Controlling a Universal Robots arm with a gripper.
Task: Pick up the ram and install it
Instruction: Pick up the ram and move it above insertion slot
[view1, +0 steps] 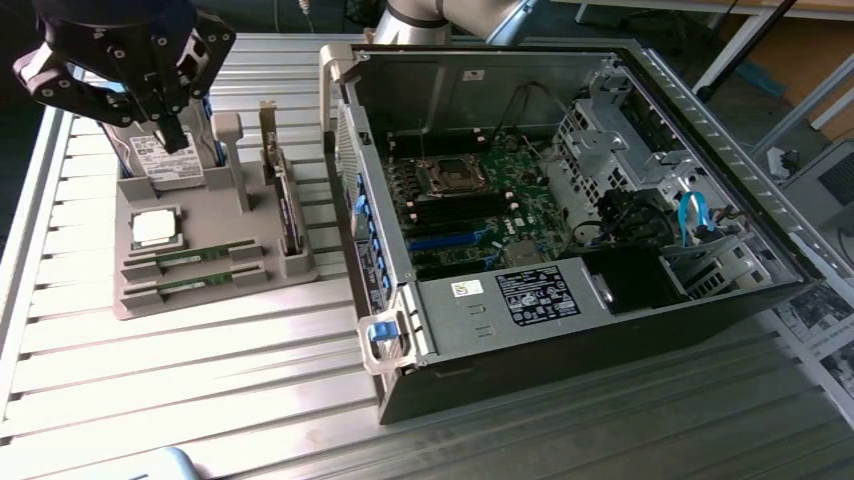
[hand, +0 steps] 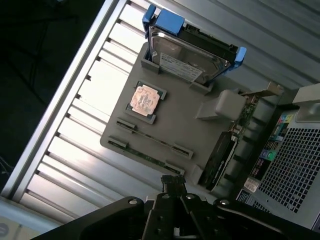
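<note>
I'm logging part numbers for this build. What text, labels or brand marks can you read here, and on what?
None can be read.
The white label on the hard drive: print too small.
The black label inside the computer case: print too small.
The white sticker on the case's inner wall: too small.

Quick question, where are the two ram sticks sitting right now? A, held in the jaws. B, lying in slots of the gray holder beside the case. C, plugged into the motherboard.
B: both ram sticks lie side by side in the gray holder, while the gripper hangs over the holder with shut jaws, holding nothing.
</note>
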